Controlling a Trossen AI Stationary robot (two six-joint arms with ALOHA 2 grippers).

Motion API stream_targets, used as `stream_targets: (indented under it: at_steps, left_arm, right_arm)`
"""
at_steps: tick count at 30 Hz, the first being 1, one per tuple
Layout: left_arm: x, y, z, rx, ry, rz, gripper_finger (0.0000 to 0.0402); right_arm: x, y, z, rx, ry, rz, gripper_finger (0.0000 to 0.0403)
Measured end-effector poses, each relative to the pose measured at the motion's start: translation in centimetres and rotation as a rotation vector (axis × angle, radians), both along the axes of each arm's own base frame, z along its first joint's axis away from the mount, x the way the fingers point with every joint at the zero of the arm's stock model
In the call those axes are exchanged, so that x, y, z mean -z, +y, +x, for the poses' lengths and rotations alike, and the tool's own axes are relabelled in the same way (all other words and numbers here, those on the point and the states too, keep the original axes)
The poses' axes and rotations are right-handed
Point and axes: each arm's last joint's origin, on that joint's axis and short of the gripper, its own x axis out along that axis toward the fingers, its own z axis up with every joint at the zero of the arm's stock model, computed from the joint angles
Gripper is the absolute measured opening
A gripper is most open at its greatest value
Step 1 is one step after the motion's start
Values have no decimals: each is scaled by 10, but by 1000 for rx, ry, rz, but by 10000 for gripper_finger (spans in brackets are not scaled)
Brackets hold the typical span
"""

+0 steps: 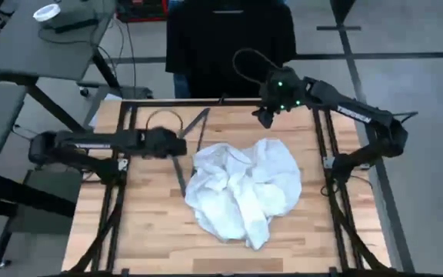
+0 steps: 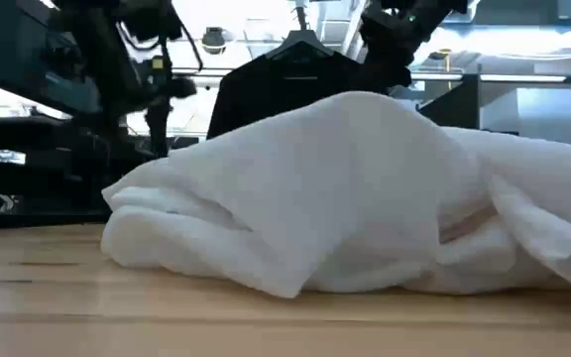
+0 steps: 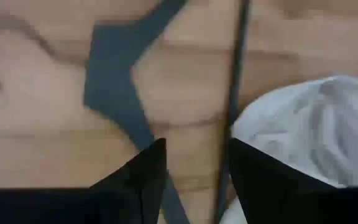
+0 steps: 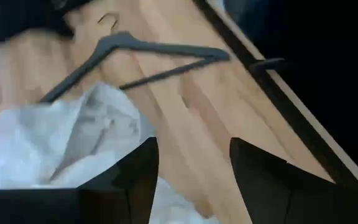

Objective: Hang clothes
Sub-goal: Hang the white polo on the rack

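Observation:
A white top [image 1: 241,188] lies crumpled on the middle of the wooden table, and it fills the low view [image 2: 345,198]. A black top [image 1: 229,38] hangs on a hanger beyond the table's far edge [image 2: 285,84]. A dark thin hanger [image 1: 187,138] lies flat on the table, left of the white top, partly under my left arm. My left gripper [image 3: 194,146] stands open just above that hanger [image 3: 117,81], with the hanger's thin bar [image 3: 232,93] running between its fingers in that view. My right gripper [image 4: 194,143] hovers open over the table's far edge [image 1: 266,115], near the black top.
Black frame rails [image 1: 325,154] run along the table's left, right and far sides. A grey desk [image 1: 21,46] with a white round object [image 1: 46,11] stands off the far left corner. Bare wood [image 1: 152,223] shows at the near left.

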Motion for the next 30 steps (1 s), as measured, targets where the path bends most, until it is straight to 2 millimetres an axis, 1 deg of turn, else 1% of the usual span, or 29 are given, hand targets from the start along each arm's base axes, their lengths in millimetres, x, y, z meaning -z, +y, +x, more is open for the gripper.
stream_targets:
  at_steps: [2, 4, 9, 14, 30]
  left_arm:
    - [11, 0, 5, -10, 15, -4, 149]
    - [22, -1, 7, -8, 71, -16, 149]
    - [40, 1, 19, 13, 115, -25, 149]
    - [59, 0, 18, 1, 249, -65, 148]
    - [62, 0, 18, 100, 297, -44, 148]
  right_arm:
    - [1, -1, 1, -14, 4, -15, 185]
    - [2, -2, 2, -28, 7, -33, 185]
    - [2, -7, 0, -13, 11, -34, 185]
    - [3, -9, -3, -2, 19, -28, 185]
    - [1, -10, -1, -2, 2, -40, 185]
